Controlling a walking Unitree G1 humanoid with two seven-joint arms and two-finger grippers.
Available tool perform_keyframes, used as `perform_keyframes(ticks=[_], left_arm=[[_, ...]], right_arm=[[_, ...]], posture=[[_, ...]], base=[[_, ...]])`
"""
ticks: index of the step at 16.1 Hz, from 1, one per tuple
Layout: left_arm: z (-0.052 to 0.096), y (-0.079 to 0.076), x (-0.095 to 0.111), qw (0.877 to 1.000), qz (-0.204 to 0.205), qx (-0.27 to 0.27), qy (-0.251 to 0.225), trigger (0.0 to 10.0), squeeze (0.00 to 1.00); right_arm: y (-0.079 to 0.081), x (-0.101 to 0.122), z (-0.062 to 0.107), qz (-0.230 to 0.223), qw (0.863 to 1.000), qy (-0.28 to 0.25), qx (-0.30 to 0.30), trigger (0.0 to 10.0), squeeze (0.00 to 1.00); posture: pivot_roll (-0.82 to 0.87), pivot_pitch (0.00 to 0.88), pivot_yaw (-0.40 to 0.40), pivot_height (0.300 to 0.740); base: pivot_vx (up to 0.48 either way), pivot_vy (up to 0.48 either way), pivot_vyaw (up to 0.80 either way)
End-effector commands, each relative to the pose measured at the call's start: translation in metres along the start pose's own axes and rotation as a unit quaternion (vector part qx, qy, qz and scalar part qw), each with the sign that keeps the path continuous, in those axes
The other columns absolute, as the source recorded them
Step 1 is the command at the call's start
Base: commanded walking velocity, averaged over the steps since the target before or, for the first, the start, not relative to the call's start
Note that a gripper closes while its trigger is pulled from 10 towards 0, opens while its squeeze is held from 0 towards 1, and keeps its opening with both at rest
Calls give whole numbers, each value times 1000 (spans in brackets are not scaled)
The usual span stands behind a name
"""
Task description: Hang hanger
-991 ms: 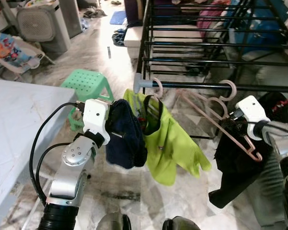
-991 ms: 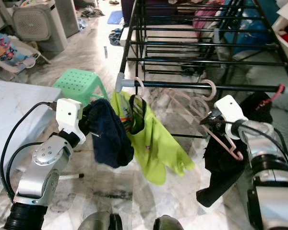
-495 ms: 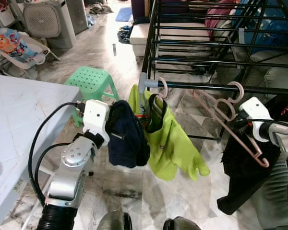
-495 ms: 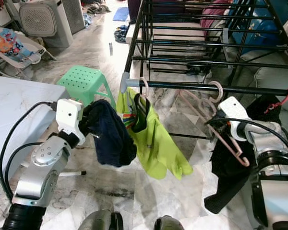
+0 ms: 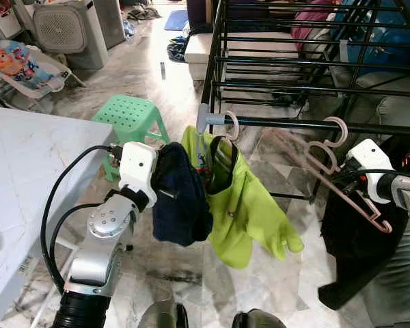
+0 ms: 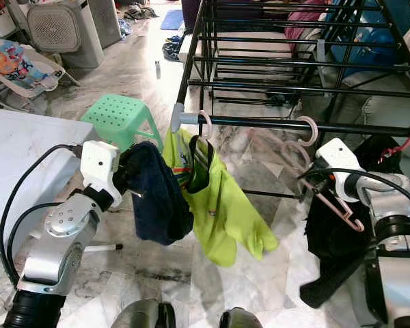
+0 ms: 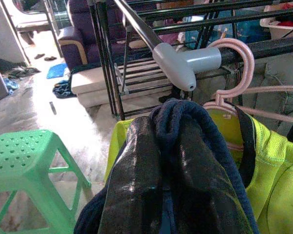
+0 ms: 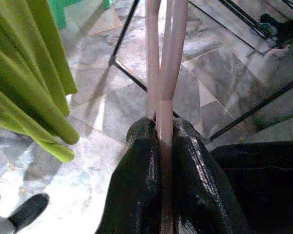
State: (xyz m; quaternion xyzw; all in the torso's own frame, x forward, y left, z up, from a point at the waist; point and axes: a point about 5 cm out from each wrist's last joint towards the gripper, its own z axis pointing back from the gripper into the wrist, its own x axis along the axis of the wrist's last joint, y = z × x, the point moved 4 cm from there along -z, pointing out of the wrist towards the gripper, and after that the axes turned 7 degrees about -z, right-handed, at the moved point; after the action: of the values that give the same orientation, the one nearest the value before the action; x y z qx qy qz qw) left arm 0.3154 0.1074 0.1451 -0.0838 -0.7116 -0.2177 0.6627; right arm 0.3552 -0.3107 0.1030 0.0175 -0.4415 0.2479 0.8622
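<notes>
A pink hanger [image 5: 313, 158] hangs bare in front of a black garment [image 5: 359, 239]. Its hook [image 5: 333, 126] curls around the black front rail [image 5: 280, 123] of the drying rack [image 5: 294, 65]. My right gripper [image 8: 161, 129] is shut on the hanger's thin pink arm, low and to the right of the hook. At the rail's left end a lime green shirt [image 5: 249, 205] hangs on another pink hanger [image 5: 227, 123]. My left gripper [image 5: 165, 174] is shut on a navy blue garment [image 5: 181, 205], which drapes over its fingers [image 7: 136, 185] just left of the green shirt.
A green plastic stool [image 5: 128, 117] stands left of the rack. A white table [image 5: 20, 178] fills the left side. A grey appliance [image 5: 61, 27] and a baby bouncer [image 5: 17, 61] are at the back left. More clothes lie behind the rack. The floor is marble.
The camera shifted after the first frame. My right gripper moved slightly right and down with the pink hanger, and the black garment swung right. The left arm and navy garment barely moved.
</notes>
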Motion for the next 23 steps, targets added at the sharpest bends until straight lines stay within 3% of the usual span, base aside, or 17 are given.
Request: perform_keyframes(ticks=[1,2,3,4,8,9,11,12,13,14,15,22,23], left_arm=[[-1,1,9,1000,-12,-6,-16,10000,0],[-1,1,9,1000,-12,-6,-16,10000,0],[-2,1,9,1000,-13,-6,-16,10000,0],[-2,0,9,1000,-14,-7,-16,10000,0],[0,-2,8,1000,-14,-11,-15,10000,0],[0,-2,8,1000,-15,-11,-14,10000,0],[-1,-2,8,1000,-14,-10,-15,10000,0],[0,-3,8,1000,-13,-11,-15,10000,0],[0,-4,8,1000,-13,-12,-15,10000,0],[0,-5,8,1000,-12,-13,-15,10000,0],[-1,-5,8,1000,-13,-14,-15,10000,0],[-1,-5,7,1000,-14,-15,-14,10000,0],[-1,-5,7,1000,-14,-16,-14,10000,0]], right_arm=[[2,-4,2,-6,1000,7,20,0,0],[8,-8,1,-4,999,11,41,8275,0],[13,-11,0,-19,998,13,52,10000,0],[14,-16,-1,-20,998,18,51,10000,1000],[16,-22,2,-21,997,26,64,10000,1000],[13,-21,5,-21,997,27,62,10000,0],[9,-20,8,-16,998,31,59,10000,0],[8,-20,9,-15,998,30,57,4157,0],[7,-19,9,-14,998,30,54,1137,0],[7,-18,9,-14,998,29,54,1882,0],[6,-17,9,-12,998,29,52,275,0],[4,-9,9,-2,998,25,50,39,0],[4,-8,9,0,998,24,50,3294,0]], posture=[[-7,55,51,740],[-7,48,49,740],[-7,46,48,740],[-9,45,49,740],[-9,46,50,740],[-13,52,48,740],[-13,52,48,740],[-13,52,48,740],[-13,52,48,740],[-18,54,50,740],[-18,54,50,740],[-18,55,49,740],[-19,56,47,740]], base=[[0,0,0],[0,0,0],[0,0,0],[0,0,0],[0,0,0],[0,0,0],[0,0,0],[0,0,0],[0,0,0],[0,0,0],[0,0,0],[0,0,0],[0,0,0]])
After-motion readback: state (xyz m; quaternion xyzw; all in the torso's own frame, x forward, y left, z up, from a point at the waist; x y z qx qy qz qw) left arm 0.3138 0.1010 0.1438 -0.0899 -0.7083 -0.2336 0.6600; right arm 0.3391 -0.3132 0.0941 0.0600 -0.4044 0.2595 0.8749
